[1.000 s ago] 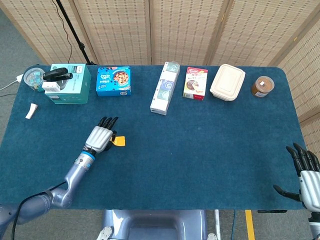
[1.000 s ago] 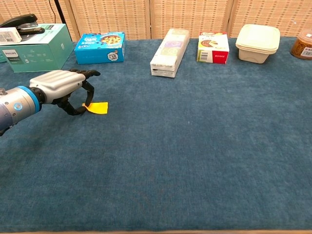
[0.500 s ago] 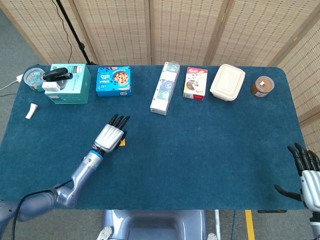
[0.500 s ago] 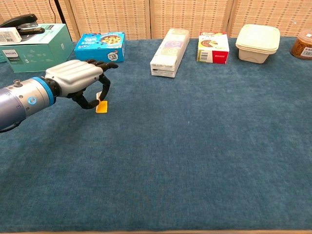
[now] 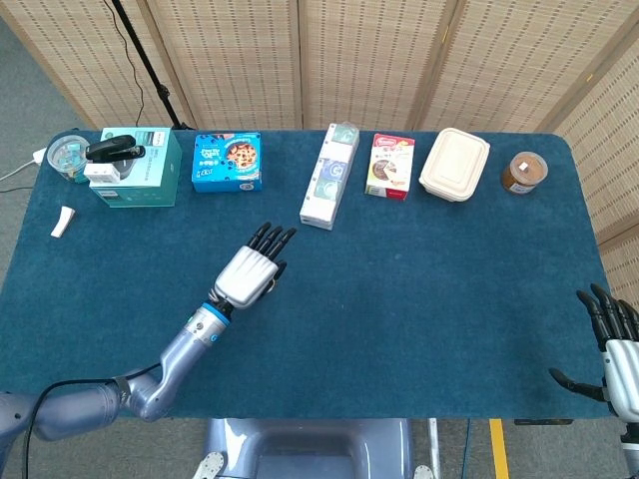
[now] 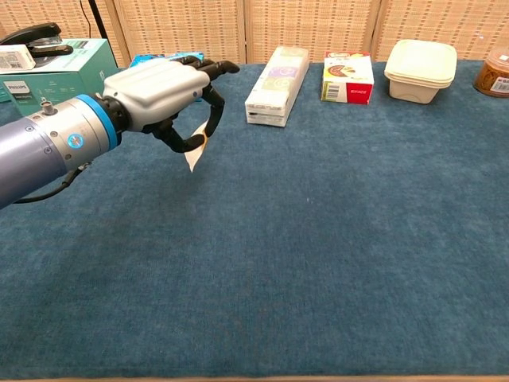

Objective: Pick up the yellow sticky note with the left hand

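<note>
My left hand (image 6: 163, 89) is raised above the blue table (image 6: 318, 239) and pinches the yellow sticky note (image 6: 194, 152), which hangs down below the curled fingers. In the head view the left hand (image 5: 254, 271) hides the note. The right hand (image 5: 614, 339) stays at the table's near right corner, fingers spread, holding nothing.
Along the far edge stand a teal box (image 5: 140, 167) with a stapler on it, a blue cookie box (image 5: 227, 162), a long white box (image 5: 330, 176), a red-and-white carton (image 5: 390, 166), a white lidded container (image 5: 455, 165) and a brown jar (image 5: 523, 172).
The left hand has closed on the note, lifted it off the table and moved right and up with it. The right hand has not moved.
</note>
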